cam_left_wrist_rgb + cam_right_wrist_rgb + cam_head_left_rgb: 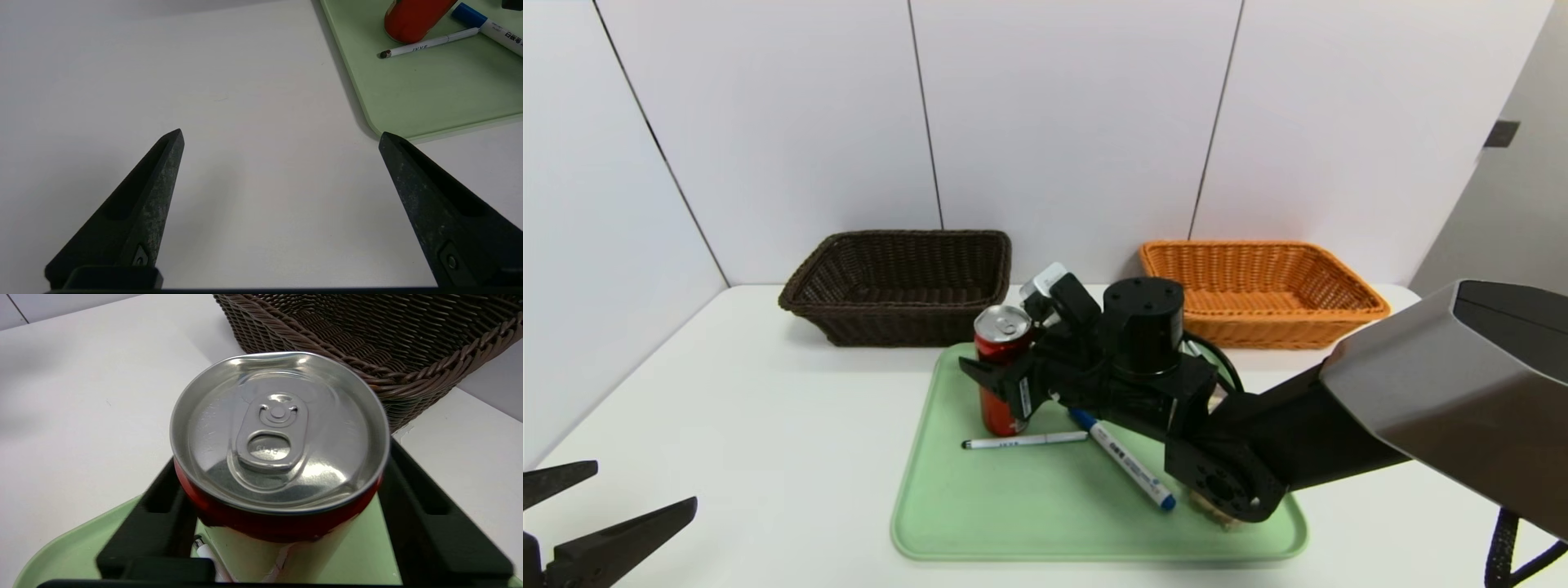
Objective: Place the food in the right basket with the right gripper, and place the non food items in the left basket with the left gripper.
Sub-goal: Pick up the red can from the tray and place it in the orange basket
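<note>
A red drink can (pixel 1001 359) stands upright at the back left of the green tray (pixel 1013 523). My right gripper (pixel 1005 363) reaches in from the right, and its black fingers are closing on both sides of the can (pixel 278 441) just under the silver lid. On the tray in front of the can lie a thin white pen (pixel 1025 441) and a blue-capped marker (pixel 1123 459). A tan item (pixel 1217 516) peeks out from under the right arm, mostly hidden. My left gripper (pixel 645 486) hovers open over bare table at the near left, holding nothing (pixel 281 134).
The dark brown basket (pixel 894 235) stands at the back left, just behind the can (pixel 367 343). At the back right stands the orange basket (pixel 1347 282). White wall panels close off the back. The right arm covers the tray's right half.
</note>
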Robot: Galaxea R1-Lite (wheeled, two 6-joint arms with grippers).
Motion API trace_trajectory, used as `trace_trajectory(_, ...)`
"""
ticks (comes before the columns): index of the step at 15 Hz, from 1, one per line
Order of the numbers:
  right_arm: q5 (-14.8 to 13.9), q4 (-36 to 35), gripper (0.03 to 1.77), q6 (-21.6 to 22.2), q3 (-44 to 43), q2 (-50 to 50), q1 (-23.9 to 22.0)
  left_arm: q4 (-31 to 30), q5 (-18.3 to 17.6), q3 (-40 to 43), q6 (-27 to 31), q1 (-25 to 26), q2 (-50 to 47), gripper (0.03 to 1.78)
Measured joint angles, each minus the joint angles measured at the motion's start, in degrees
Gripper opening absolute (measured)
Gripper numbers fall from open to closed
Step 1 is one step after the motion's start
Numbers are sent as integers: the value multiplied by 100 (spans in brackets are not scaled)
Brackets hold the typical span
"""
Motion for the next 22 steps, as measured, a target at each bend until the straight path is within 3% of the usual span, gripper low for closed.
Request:
trace_trajectory(1,0,0,105,0,0,5,2,0,0,2,0,0,-10,169)
trace_trajectory(3,4,-1,97,6,-2,11,2,5,2,2,0,0,-24,169)
trace_trajectory(17,-20,-23,94,20,-455,-413,0,18,0,2,-1,0,-99,169)
trace_trajectory(22,-304,619,94,113,-1314,-560,-244,11,2,-22,0,0,-104,169)
